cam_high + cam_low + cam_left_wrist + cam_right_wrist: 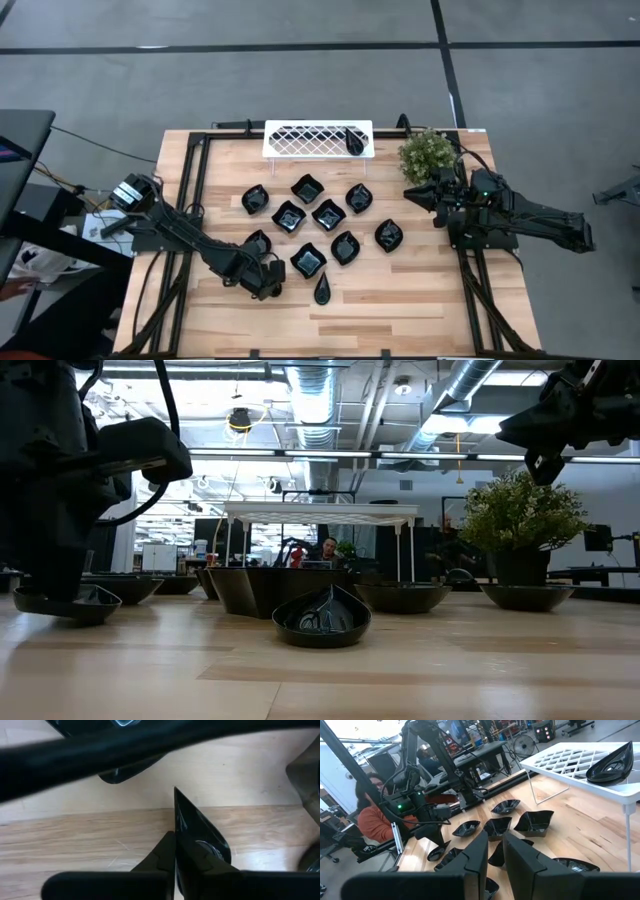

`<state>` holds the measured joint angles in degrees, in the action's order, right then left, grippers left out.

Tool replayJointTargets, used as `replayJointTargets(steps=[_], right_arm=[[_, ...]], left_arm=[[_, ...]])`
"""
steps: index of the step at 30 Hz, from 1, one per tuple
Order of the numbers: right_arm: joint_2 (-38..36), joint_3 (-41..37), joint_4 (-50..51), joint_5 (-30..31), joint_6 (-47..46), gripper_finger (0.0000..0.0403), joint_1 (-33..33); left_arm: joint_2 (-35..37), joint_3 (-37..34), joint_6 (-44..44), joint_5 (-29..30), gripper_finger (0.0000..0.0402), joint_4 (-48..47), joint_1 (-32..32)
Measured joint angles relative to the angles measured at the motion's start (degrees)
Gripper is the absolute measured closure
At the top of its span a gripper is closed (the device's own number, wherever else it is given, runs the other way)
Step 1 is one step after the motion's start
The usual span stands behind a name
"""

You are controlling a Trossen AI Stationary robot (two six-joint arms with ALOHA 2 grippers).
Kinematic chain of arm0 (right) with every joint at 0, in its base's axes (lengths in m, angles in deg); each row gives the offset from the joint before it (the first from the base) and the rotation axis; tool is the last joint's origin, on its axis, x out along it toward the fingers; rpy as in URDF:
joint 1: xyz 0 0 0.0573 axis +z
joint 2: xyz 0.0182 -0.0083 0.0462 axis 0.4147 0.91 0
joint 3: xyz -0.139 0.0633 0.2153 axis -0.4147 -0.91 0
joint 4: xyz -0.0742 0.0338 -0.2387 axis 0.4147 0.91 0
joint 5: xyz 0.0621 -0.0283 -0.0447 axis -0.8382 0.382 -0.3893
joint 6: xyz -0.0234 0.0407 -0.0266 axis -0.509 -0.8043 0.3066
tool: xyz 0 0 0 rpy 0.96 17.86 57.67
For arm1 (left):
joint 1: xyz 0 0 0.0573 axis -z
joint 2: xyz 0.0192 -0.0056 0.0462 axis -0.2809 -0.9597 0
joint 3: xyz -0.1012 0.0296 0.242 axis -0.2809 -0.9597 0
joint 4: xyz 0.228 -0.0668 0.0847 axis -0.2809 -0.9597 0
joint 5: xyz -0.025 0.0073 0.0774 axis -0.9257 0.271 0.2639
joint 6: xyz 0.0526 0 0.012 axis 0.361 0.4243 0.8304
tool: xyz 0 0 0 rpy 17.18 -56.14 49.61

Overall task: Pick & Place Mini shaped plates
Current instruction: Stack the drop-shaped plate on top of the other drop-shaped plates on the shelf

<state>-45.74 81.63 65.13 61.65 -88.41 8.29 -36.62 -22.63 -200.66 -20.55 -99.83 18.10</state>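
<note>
The left gripper (268,283) is closed on the rim of a mini plate (197,837) at the table's (420,300) near-left, beside the plate cluster (318,225). Bare wood is seen toward the front edge. The right gripper (420,195) is held partly open, empty, raised near the plant (428,153)

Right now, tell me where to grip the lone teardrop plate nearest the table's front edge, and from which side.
Pinch the teardrop plate by the rim at its broad end, coming from above, one finger inside, one outside. It lies upright and low, so only the raised rim offers purchase, and that end faces bare table.
</note>
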Motion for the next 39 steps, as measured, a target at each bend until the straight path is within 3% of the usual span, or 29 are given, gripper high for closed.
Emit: replayJointTargets(steps=[9,20,23,31,39], right_arm=[[0.00,0.00,0.00,0.00,-0.06,0.0346,0.00],[0.02,0.00,-0.09,-0.02,-0.12,0.0346,0.02],[0.02,0.00,-0.73,-0.11,-2.33,0.0346,0.26],[2.97,0.07,-8.37,-0.22,-4.98,0.0346,4.53],[11.89,0.91,-16.10,-0.10,-4.99,0.0346,10.82]], left_arm=[[1.79,0.02,1.65,1.18,0.0396,-0.06,0.02],[14.43,0.09,10.47,22.93,0.0396,1.14,-0.94],[16.45,0.11,14.86,26.48,0.0396,3.03,-3.09],[16.72,0.11,32.52,27.32,0.0396,14.76,-12.37],[16.72,0.11,45.75,25.40,0.0396,24.97,-19.76]])
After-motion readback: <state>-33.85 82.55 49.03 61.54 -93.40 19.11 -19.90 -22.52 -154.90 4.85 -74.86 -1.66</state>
